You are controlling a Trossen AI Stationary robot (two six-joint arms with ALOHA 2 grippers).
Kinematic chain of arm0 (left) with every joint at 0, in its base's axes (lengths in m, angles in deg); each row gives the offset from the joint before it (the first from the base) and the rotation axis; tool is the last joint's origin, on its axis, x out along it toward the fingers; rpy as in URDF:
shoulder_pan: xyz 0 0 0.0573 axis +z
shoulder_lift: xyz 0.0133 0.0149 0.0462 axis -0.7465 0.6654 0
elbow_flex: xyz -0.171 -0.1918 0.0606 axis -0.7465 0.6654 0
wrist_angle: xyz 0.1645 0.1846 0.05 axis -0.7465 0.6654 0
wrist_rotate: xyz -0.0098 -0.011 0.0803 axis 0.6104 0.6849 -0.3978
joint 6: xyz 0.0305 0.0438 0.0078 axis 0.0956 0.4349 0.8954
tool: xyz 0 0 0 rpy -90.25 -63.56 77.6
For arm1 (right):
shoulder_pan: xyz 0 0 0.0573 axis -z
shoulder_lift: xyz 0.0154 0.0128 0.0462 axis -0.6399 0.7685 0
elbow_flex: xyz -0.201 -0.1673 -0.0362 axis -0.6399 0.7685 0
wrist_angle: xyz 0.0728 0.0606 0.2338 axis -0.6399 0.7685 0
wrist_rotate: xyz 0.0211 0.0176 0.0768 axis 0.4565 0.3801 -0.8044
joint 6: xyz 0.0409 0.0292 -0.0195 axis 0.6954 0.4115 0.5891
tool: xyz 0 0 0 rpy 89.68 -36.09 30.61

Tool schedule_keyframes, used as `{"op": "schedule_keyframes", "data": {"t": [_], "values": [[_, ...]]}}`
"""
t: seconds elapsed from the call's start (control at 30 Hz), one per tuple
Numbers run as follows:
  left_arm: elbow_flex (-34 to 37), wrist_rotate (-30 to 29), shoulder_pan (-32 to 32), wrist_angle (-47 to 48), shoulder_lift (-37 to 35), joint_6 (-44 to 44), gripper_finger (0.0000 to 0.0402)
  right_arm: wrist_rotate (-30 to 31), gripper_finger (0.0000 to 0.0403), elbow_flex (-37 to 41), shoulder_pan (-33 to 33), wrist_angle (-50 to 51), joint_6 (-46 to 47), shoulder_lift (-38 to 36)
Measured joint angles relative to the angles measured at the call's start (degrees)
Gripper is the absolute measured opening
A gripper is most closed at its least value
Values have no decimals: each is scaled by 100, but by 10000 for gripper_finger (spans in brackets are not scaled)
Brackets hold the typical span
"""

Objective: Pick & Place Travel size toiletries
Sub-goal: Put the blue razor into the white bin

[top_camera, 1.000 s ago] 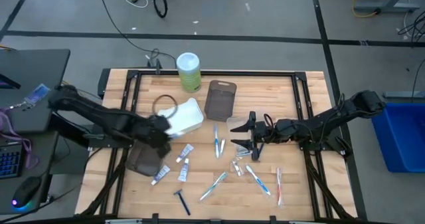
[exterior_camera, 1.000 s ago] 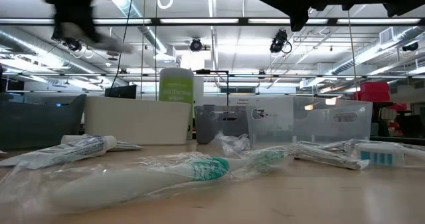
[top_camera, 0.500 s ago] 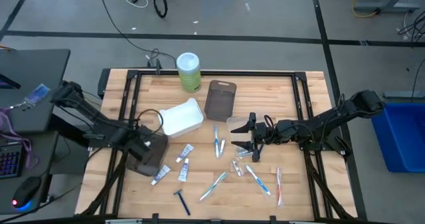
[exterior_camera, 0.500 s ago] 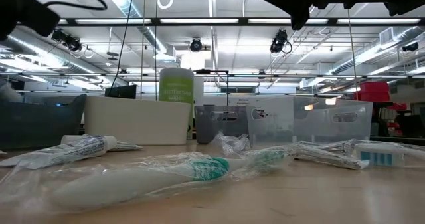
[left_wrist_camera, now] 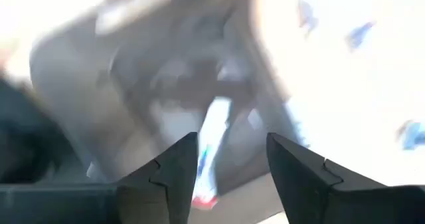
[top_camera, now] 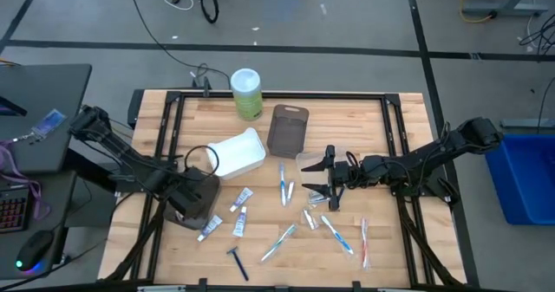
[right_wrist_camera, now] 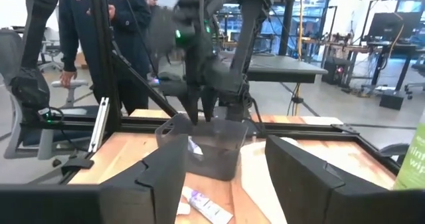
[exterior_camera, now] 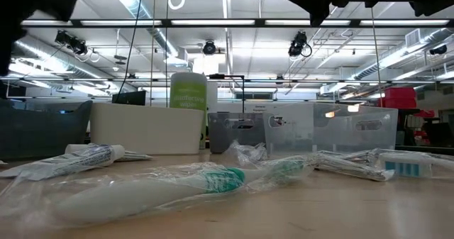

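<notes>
My pale wooden table point(top_camera: 364, 110) carries everything. My left arm reaches in from the table's left edge and my right arm from its right edge, both dark and jointed.

Largest of the containers is the translucent brown plastic tray point(top_camera: 192, 207) near the left front; my left gripper point(top_camera: 186, 191) hangs directly over it, fingers pointing down into it and parted. Through my left wrist view, blurred as it is, a white mini tube with a red end point(left_wrist_camera: 207, 159) lies in that tray between my finger tips, ungripped as far as I can tell. Just behind sits the white rectangular plastic tub point(top_camera: 237, 153), and beside that a second brown translucent tray point(top_camera: 288, 130) stands further back. A tall green canister with a pale lid point(top_camera: 246, 94) stands at the back edge.

My right gripper point(top_camera: 317, 174) hovers mid-table with its fingers partly open, holding nothing, a clear plastic tray point(top_camera: 311, 161) partly under it.

The travel size toiletries lie scattered across the front half: white mini tubes with blue print point(top_camera: 240, 199) just right of the brown tray, slim white-blue toothbrushes point(top_camera: 282, 184) in the centre, a dark razor point(top_camera: 237, 261) near the front edge, small silvery tubes point(top_camera: 310, 217) below my right gripper.

In my right wrist view a person in a dark sweatshirt point(right_wrist_camera: 126, 24) stands beyond the table.
</notes>
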Motion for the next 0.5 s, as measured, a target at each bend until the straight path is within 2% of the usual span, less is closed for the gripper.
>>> {"op": "schedule_keyframes", "data": {"t": [0.1, 0.2, 0.33, 0.5], "values": [[-649, -1046, 12, 15, 0, 442, 187, 1, 226, 0, 37, 2, -2, 0], [-1105, -1751, 16, -683, 3, 1292, 182, 1, 234, 0, 50, 4, -2, 0], [-1139, -1747, 34, -2195, 237, 2128, 179, 0, 240, 0, 50, 12, -2, 0], [-1133, -1369, 88, -2805, 990, 2772, 179, -6, 243, 0, 48, 49, 56, 0]]}}
